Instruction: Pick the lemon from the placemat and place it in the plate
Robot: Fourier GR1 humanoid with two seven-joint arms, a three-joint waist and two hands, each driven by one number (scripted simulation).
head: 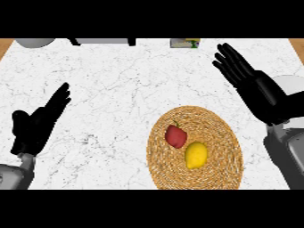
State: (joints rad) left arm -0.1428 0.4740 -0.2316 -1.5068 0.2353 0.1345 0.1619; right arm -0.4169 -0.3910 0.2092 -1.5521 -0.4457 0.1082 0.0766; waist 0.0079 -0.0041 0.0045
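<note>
A yellow lemon point(195, 154) lies on a round woven placemat point(216, 173), just below and right of a red fruit point(175, 136). A white plate point(299, 84) shows at the right edge, largely hidden behind my right hand point(259, 89). That hand is open with straight fingers pointing up-left, raised above and to the right of the placemat, apart from the lemon. My left hand point(37, 124) rests open at the lower left, fingers up, far from the placemat.
The white marble counter point(115, 89) has wooden edges at both top corners. Along the far edge stand a white round object point(35, 42), a dark-legged appliance point(101, 41) and a small box point(184, 43).
</note>
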